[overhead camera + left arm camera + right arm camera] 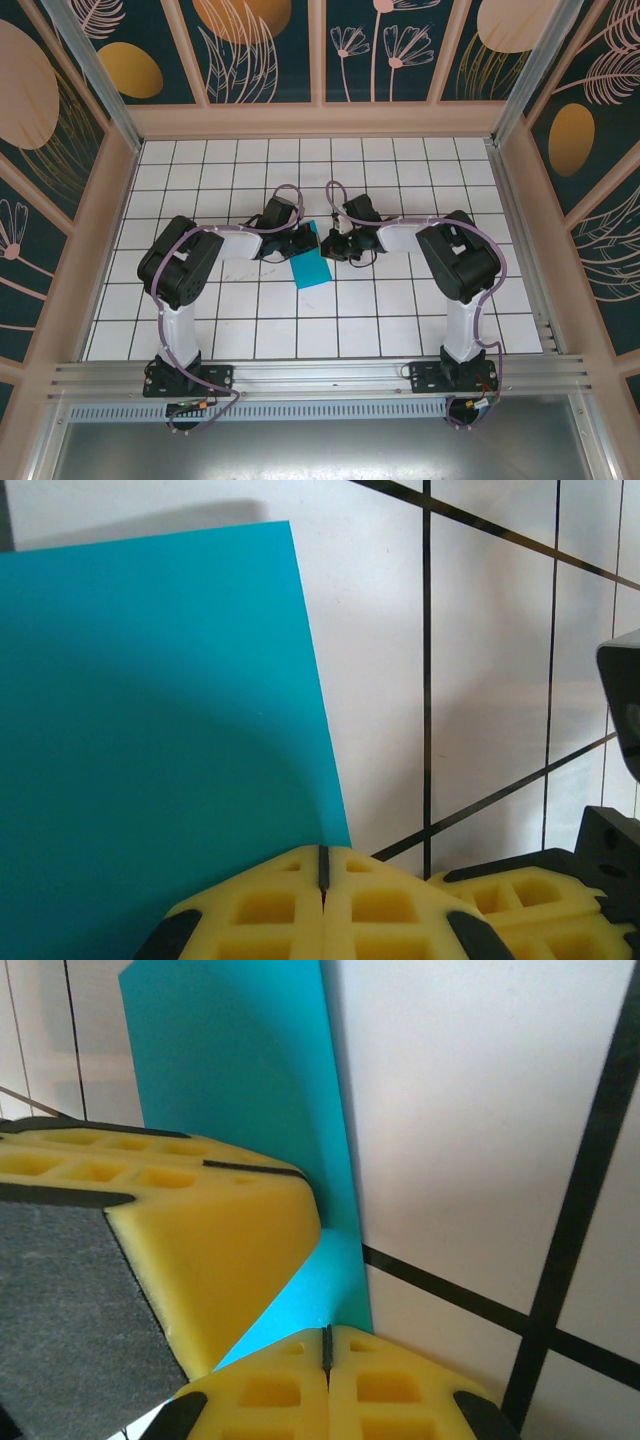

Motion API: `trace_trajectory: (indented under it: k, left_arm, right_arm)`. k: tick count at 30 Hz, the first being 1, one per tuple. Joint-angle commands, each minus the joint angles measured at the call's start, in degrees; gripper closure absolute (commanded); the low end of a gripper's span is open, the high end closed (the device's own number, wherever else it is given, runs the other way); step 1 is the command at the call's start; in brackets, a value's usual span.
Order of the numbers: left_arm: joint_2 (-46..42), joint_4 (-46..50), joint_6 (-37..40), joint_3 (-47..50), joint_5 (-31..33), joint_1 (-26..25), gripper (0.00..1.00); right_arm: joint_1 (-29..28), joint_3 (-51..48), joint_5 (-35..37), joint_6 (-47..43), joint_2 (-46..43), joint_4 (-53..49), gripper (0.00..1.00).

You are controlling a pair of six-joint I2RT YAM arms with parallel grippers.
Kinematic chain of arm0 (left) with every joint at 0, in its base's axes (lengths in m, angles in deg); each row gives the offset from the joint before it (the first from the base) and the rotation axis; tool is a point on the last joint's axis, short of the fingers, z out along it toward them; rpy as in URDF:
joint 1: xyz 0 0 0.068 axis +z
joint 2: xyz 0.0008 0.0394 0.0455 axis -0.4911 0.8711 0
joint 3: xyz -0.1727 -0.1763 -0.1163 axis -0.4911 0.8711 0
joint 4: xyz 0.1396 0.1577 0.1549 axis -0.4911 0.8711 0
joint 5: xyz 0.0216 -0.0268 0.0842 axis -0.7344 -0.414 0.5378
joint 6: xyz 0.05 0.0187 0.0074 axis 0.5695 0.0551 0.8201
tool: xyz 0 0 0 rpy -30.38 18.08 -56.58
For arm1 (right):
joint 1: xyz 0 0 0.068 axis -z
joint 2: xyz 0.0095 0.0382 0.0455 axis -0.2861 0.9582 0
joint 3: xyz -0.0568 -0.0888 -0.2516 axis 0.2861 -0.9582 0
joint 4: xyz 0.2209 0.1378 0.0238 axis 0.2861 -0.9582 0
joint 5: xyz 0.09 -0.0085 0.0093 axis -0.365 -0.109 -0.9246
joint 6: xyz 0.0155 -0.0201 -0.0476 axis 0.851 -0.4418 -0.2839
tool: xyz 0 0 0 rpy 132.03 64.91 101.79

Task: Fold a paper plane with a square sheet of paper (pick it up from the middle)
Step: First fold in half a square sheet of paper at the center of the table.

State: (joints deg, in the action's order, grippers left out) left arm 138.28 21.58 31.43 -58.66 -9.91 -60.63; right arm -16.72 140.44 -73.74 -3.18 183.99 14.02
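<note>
Pinching the sheet at one edge, I have left gripper and right gripper clamped on it side by side; it looks light, floppy, easily creased.

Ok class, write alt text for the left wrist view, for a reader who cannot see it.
A cyan square sheet of paper covers the left half, over a white gridded table. The left gripper, yellow jaws shut, appears to pinch its right edge; the right gripper sits beside it.
</note>
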Motion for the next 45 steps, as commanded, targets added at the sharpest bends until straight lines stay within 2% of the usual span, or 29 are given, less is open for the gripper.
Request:
trace_trajectory:
  k: [1,7,15,22,32,42,45]
  left_arm:
    - [1.75,2.75,0.47,0.0,2.44,-0.24,1.0]
    - [1.96,3.08,-0.03,0.57,4.03,-0.21,1.0]
    - [1.69,3.34,-0.03,1.89,4.28,-0.2,1.0]
    - [0.07,2.51,1.42,1.31,1.53,-0.17,1.0]
    - [-4.12,-4.19,0.95,-0.19,-4.0,-0.2,1.0]
    - [0.36,-2.72,2.36,-2.38,-4.09,-0.31,1.0]
    - [2.28,0.08,5.04,-4.31,-3.63,-0.28,1.0]
  right_arm:
    - [-0.95,0.41,0.37,-2.4,-0.03,-5.0,1.0]
    - [-2.06,-4.69,0.18,-3.14,-3.5,-6.66,1.0]
    - [-2.69,-16.12,-0.07,-1.73,-13.08,-7.28,1.0]
    - [-2.51,-14.04,3.32,-1.22,-18.83,-7.64,1.0]
    - [-2.61,-3.85,3.36,0.34,-7.57,-2.89,1.0]
    - [-2.69,-5.51,2.65,-0.53,-4.44,-3.35,1.0]
    - [-2.65,-6.34,2.69,-1.35,-4.17,-4.7,1.0]
